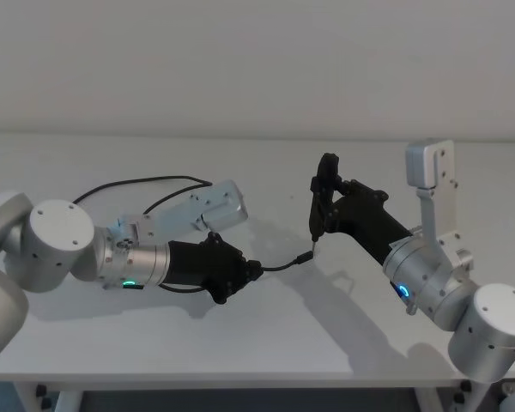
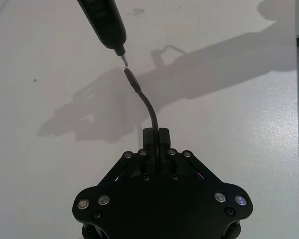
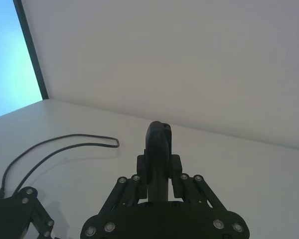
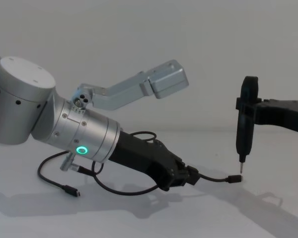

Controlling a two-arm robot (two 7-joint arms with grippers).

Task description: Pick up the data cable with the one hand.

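The left pincer (image 4: 191, 177) clenches the data cable (image 4: 216, 179) near its plug, so the plug points toward the tool (image 4: 246, 119) gripped by the right pincer (image 3: 159, 172).

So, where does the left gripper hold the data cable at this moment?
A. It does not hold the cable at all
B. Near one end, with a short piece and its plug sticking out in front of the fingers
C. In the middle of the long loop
B: the left gripper is shut on the data cable near one end, and a short curved piece with the plug sticks out toward the pin-like tip held in the right gripper.
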